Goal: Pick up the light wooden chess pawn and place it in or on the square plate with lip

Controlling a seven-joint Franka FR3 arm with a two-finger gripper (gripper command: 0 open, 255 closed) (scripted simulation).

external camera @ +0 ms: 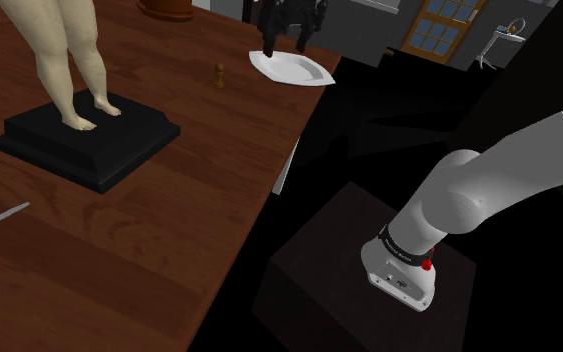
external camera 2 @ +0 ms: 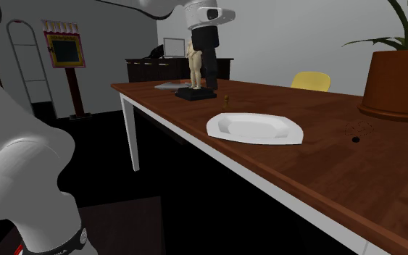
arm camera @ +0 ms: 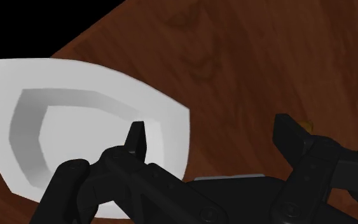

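jaws apart, hovering abv plate [arm camera: 161, 118]

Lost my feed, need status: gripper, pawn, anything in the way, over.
Gripper open, empty, over white plate's edge. Pawn upright on table, not held, beside plate. Figurine stands past pawn; nothing between gripper and pawn.

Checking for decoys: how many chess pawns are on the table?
1: the pawn stands between the black base and the white plate; the statue might hide another.
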